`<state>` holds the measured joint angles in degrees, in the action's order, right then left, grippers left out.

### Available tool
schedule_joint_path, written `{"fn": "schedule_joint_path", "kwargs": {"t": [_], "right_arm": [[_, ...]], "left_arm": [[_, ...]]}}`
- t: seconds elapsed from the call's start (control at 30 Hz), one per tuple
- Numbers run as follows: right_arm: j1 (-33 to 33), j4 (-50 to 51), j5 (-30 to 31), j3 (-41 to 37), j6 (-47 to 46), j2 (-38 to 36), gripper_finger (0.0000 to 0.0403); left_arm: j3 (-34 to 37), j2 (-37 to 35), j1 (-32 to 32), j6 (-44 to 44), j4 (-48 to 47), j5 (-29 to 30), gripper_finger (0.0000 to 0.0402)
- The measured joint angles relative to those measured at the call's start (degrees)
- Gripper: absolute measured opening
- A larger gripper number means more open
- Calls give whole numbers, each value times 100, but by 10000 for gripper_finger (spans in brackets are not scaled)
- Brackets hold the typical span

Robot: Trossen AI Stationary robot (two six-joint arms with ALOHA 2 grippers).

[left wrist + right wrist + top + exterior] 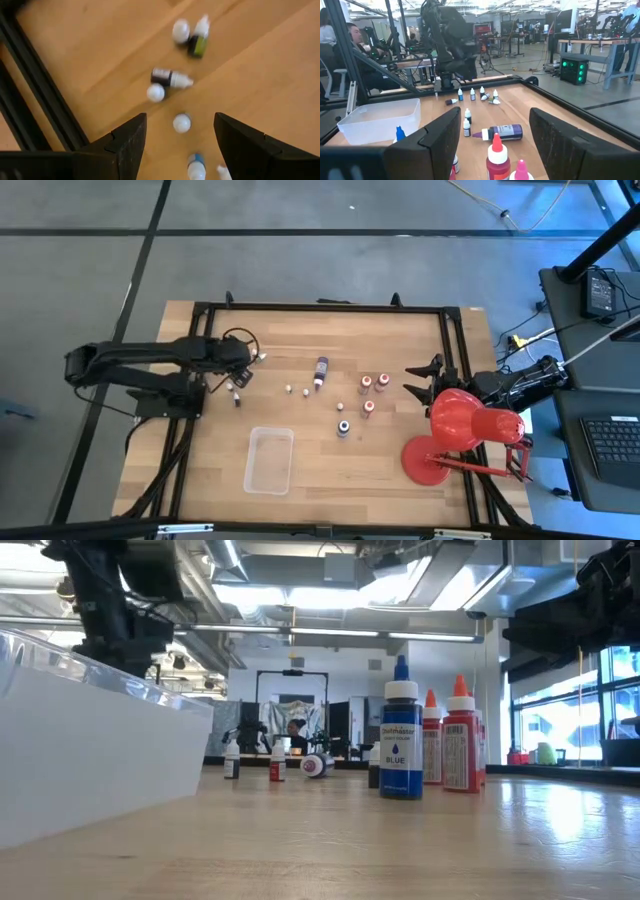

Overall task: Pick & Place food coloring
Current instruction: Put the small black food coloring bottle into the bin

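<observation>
- High view: the left pincer [243, 360] hangs near the left edge of the tabletop [400, 470], over a small bunch of tiny food coloring bottles [236, 386]. It holds nothing. The right pincer [425, 380] waits at the right edge, next to the red lamp [460, 425]. More bottles stand in the middle, and a long purple bottle [321, 370] lies there. The clear tray [270, 460] sits near the front edge and looks empty
- Low view: the blue bottle [402, 745] and red bottles [458, 740] stand upright close by; the tray wall [90, 750] fills the side
- Left wrist view: the left pincer's fingers [127, 142] are wide apart, with a white-capped bottle [182, 123] between them but lower down, not touched
- Right wrist view: the right pincer's fingers [440, 135] are wide too, holding nothing
- I think the step is reaching for a first bottle. Next, the left pincer should go down around that bottle and close gently, since it may tip
</observation>
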<state>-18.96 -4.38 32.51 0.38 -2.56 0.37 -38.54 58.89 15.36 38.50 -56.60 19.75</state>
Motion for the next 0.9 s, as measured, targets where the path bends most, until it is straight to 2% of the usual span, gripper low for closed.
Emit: {"fn": "schedule_joint_path", "kwargs": {"t": [0.37,0.9], "right_arm": [[0,2,2,0,6,0,239],[0,2,1,1,28,0,239]], "left_arm": [[0,1020,367,138,-13,-595,228],[0,1411,437,123,285,-857,228]]}}
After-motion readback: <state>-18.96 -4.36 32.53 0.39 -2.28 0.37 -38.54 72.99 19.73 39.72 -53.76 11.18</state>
